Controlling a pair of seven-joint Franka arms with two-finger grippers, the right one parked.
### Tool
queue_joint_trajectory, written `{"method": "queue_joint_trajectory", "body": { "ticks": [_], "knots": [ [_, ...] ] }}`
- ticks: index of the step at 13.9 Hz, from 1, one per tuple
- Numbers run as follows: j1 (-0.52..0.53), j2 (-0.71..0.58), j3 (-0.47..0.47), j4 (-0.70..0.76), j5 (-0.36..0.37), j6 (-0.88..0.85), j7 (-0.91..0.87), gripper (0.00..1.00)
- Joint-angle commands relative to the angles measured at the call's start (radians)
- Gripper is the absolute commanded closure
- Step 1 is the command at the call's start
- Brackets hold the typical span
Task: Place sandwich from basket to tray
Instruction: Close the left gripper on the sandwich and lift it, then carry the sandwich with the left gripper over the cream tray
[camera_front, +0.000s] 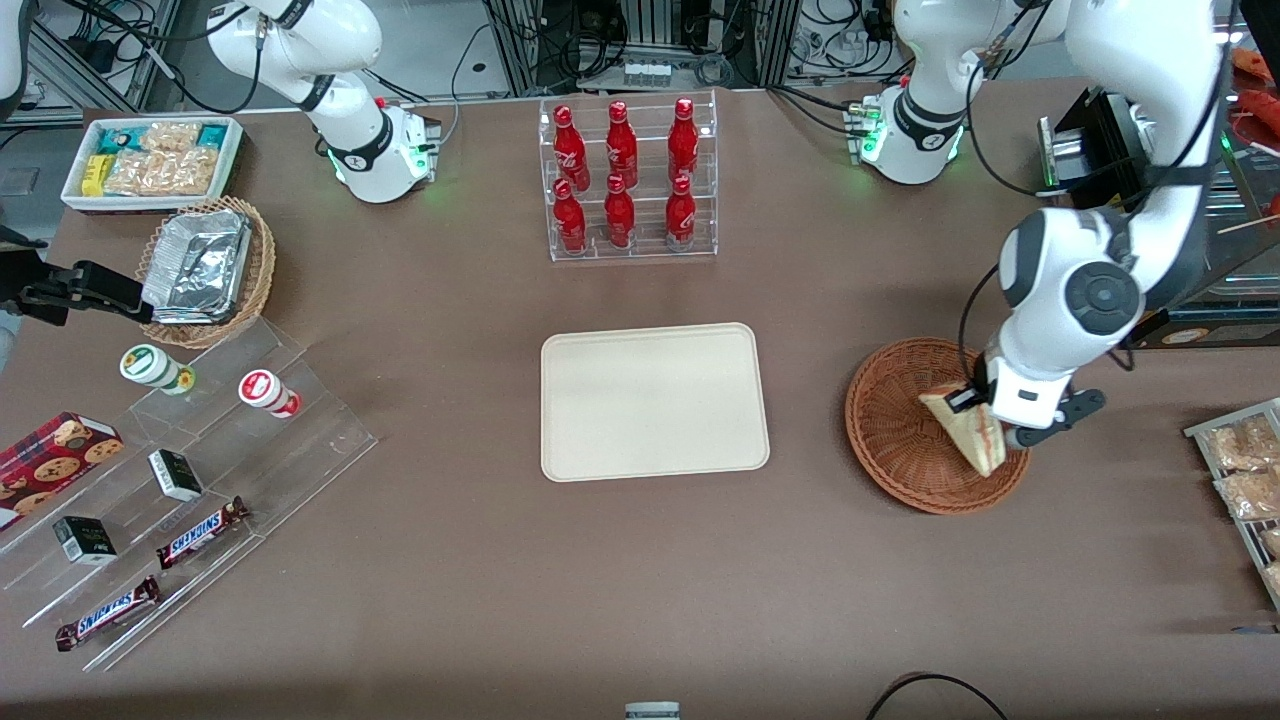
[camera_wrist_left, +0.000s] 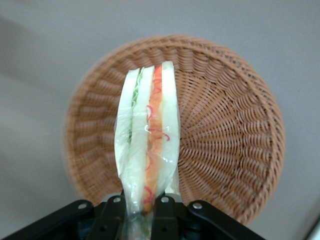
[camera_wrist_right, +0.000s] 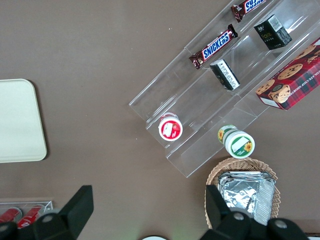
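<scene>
Gripping the sandwich (camera_wrist_left: 148, 145) by one end, with the fingers (camera_wrist_left: 162, 207) of the left gripper (camera_front: 985, 412) pressed closed on the clear wrap, bread slices and red and green filling fanning away from the pinch. Hanging above the basket (camera_front: 900, 440), reddish-brown and woven, toward the working arm's end of the table; no contact visible between wedge and weave in the wrist view, so judged lifted clear, though how high cannot be told. Lying bare at the middle of the table, well apart from the basket: the cream tray (camera_front: 655, 400), nearer the front camera than the clear rack of red bottles (camera_front: 625, 180). Judged progress: pickup done, carry and release not yet done. Remaining, by that judgement: moving sideways toward the parked arm's end until over the tray, lowering, then opening the fingers. Elsewhere, toward the parked arm's end: a tan basket with foil containers (camera_front: 205, 270) and a clear stepped stand with snack bars (camera_front: 200, 530).
</scene>
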Motion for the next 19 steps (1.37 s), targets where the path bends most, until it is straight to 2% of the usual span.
{"method": "queue_joint_trajectory", "body": {
  "ticks": [1,4,7,9,11,19],
  "knots": [
    [-0.046,-0.006,-0.029,0.16,0.025,-0.194,-0.043,0.84],
    [-0.15,0.004,-0.054,0.246,0.014,-0.257,-0.09,0.84],
    [-0.305,0.043,-0.054,0.278,0.005,-0.253,-0.119,0.84],
    [-0.383,0.102,-0.056,0.307,0.003,-0.203,-0.13,0.84],
    [-0.453,0.152,-0.062,0.318,-0.029,-0.115,-0.135,0.84],
    [-0.629,0.44,-0.059,0.528,-0.014,-0.064,-0.225,0.84]
  ]
}}
